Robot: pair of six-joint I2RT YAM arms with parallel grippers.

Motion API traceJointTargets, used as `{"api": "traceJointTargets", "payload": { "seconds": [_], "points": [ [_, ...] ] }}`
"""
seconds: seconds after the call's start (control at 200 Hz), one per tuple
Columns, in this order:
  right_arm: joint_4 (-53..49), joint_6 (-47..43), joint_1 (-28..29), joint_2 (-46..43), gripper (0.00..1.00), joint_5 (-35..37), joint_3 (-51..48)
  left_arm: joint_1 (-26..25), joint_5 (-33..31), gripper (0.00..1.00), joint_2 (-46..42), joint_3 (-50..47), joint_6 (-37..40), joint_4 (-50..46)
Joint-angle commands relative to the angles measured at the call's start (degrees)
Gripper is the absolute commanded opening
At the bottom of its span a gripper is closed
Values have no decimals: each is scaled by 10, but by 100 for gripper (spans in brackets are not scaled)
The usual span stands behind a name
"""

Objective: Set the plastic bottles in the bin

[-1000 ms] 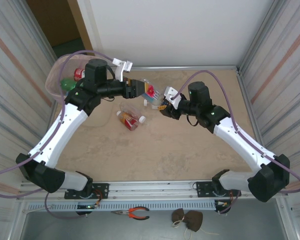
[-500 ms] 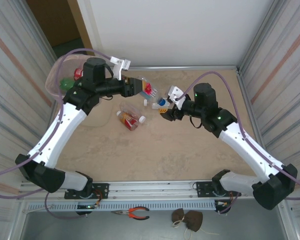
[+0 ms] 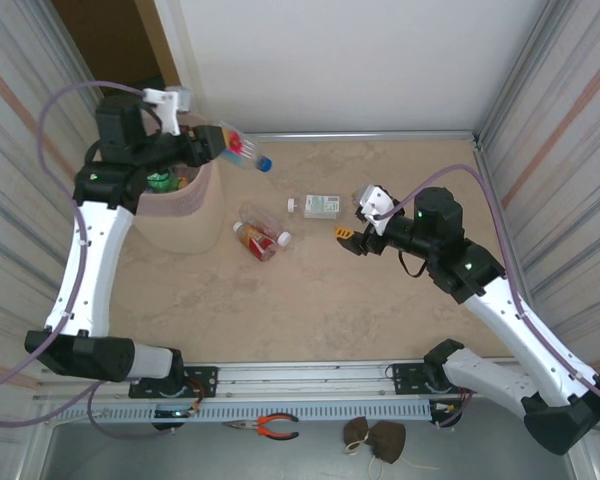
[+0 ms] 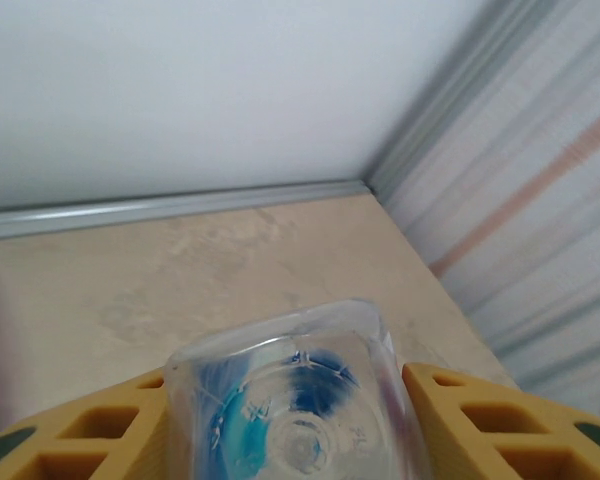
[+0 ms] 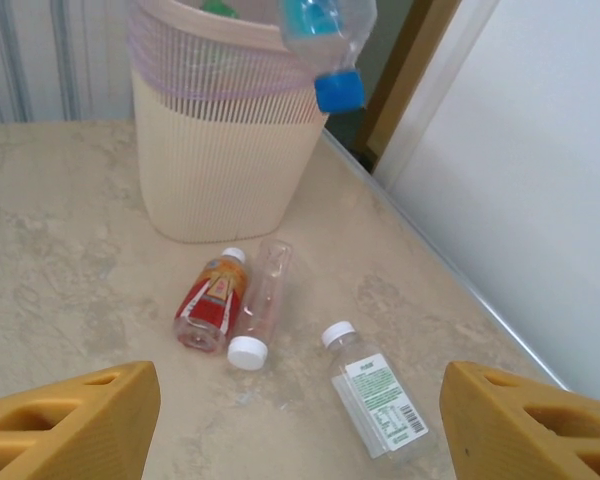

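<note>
Now our left gripper (image 3: 208, 146) clasps a blue-capped bottle (image 3: 242, 151) just right of the bin (image 3: 185, 215); next, we swing it over the rim. Our right gripper (image 3: 346, 238) hangs released.

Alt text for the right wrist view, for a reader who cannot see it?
Three white-capped bottles lie on the table: a red-labelled bottle and a clear bottle side by side, a green-labelled bottle further right. Behind stands the ribbed bin, a blue-capped bottle in the air at its rim; the open right pincer frames the bottom corners.
</note>
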Motion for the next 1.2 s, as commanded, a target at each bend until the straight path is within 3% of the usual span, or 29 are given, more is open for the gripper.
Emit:
{"api": "traceJointTargets", "payload": {
  "seconds": [0.0,0.466,0.852,1.192],
  "points": [
    [-18,16,6,-17,73,17,-8,31,-30,51,-27,35,38,-23],
    [-29,16,19,-20,73,37,-4,88,-202,53,-2,66,116,-18],
    [-27,19,38,-13,72,49,-2,102,-168,53,82,52,123,32],
    [-34,20,44,-16,72,43,-10,102,-146,54,100,-38,147,89]
  ]
}}
